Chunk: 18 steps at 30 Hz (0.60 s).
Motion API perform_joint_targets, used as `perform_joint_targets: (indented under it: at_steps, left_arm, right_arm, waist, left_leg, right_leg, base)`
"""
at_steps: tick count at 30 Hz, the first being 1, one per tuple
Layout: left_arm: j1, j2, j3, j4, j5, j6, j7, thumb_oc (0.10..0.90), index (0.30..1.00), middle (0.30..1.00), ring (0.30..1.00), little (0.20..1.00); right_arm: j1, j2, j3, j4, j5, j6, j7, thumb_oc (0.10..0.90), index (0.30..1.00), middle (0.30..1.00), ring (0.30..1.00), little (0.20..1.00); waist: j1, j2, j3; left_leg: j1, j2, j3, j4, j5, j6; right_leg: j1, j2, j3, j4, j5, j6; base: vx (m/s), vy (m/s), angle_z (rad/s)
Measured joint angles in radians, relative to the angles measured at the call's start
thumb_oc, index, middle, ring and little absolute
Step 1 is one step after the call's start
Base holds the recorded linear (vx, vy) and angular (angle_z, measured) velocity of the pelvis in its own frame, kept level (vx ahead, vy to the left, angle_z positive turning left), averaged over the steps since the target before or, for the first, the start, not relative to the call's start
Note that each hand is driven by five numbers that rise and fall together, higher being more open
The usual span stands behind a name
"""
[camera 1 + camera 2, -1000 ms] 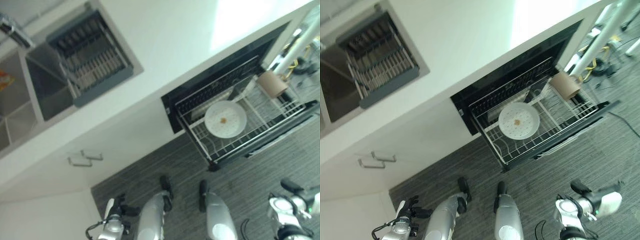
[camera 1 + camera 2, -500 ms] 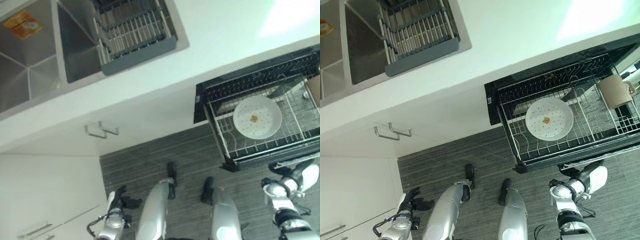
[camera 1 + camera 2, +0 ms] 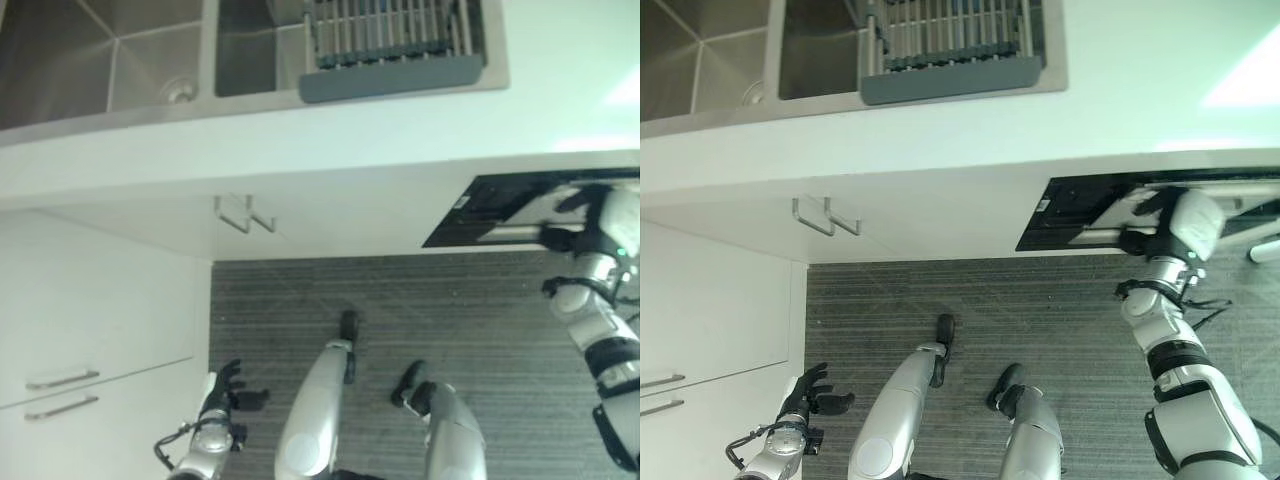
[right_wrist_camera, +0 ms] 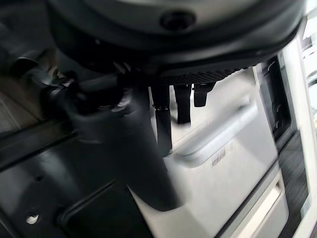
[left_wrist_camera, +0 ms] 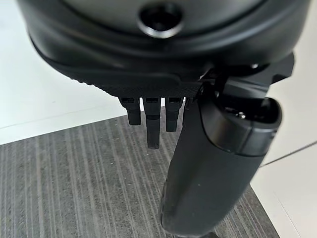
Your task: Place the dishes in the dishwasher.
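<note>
Up front we see our right hand (image 3: pixel 1160 212) at the dishwasher (image 3: pixel 1080 215), fingers straight, holding nothing; left hand (image 3: pixel 805 393) hangs relaxed, empty.

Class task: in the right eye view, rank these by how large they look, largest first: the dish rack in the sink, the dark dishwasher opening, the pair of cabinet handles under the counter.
1. Dishwasher opening, about level with the rack; too close to rank firmly.
2. Dish rack, cut off by the picture's edge.
3. Cabinet handles, clearly smallest.
</note>
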Motion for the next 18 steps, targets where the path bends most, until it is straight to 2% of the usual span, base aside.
perform_joint_targets:
  at_steps: [1, 6, 14, 18]
  left_arm:
    - [0.005, 0.007, 0.001, 0.000, 0.000, 0.000, -0.003, 0.800, 0.900, 0.900, 0.900, 0.900]
    - [0.027, 0.018, 0.031, -0.008, 0.002, -0.002, -0.008, 0.800, 0.900, 0.900, 0.900, 0.900]
    - [0.050, 0.029, 0.030, -0.070, 0.033, -0.017, -0.008, 0.800, 0.900, 0.900, 0.900, 0.900]
    - [0.050, 0.038, 0.032, -0.069, 0.041, -0.018, -0.007, 0.800, 0.900, 0.900, 0.900, 0.900]
  right_arm:
    - [-0.003, -0.004, 0.004, 0.001, 0.000, 0.001, 0.014, 0.800, 0.900, 0.900, 0.900, 0.900]
    - [-0.056, -0.011, 0.064, 0.052, 0.020, 0.086, 0.040, 0.800, 0.900, 0.900, 0.900, 0.900]
    - [-0.061, -0.007, 0.071, 0.081, 0.062, 0.096, 0.055, 0.800, 0.900, 0.900, 0.900, 0.900]
    - [-0.061, 0.040, 0.029, 0.068, 0.103, 0.093, 0.046, 0.800, 0.900, 0.900, 0.900, 0.900]
  waist:
    - [0.001, 0.000, 0.000]
    - [0.009, -0.001, 0.000]
    - [0.017, -0.001, 0.001]
    - [0.017, -0.001, 0.001]
  left_leg:
    - [-0.006, -0.001, 0.000, 0.000, 0.000, -0.001]
    - [-0.006, -0.006, -0.014, -0.002, 0.005, 0.000]
    - [0.006, -0.013, -0.049, -0.036, 0.040, 0.006]
    - [0.013, -0.003, -0.055, -0.045, 0.049, 0.002]
  right_leg:
    - [0.000, 0.000, -0.002, -0.001, 0.000, -0.001]
    - [0.021, -0.009, -0.041, -0.006, -0.002, 0.010]
    - [0.025, -0.009, -0.066, -0.012, -0.002, 0.003]
    - [0.027, 0.001, -0.064, -0.019, 0.000, -0.008]
  base:
    - [0.09, -0.046, 0.01]
    - [0.06, -0.060, 0.13]
    - [0.02, -0.047, 0.09]
    - [-0.02, -0.028, -0.02]
